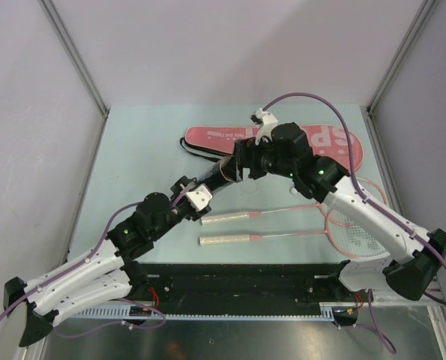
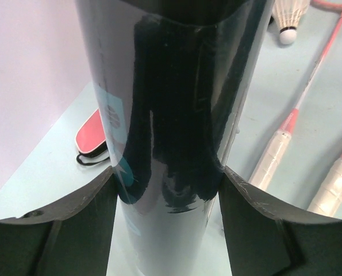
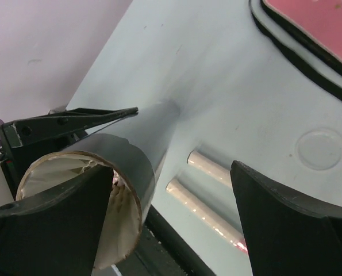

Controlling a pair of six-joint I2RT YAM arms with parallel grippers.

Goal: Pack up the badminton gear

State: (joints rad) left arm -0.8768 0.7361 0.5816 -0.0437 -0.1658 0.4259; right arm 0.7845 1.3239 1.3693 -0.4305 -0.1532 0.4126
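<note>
Left gripper [image 2: 168, 172] clamps the black tube [image 2: 176, 86]; right gripper [image 3: 169, 172] stands wide open at the tube's mouth, empty. Pink rackets [image 1: 224, 218] lie beside the tube, racket bag [image 1: 208, 138] beyond.

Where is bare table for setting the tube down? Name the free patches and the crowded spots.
Free: the table's far-left corner, left of the pink bag, and the thin strip behind it. Crowded: the right side, with racket heads and the right arm; the middle, with racket handles.

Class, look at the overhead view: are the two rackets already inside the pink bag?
No, both rackets lie bare on the table, outside the pink bag.
</note>
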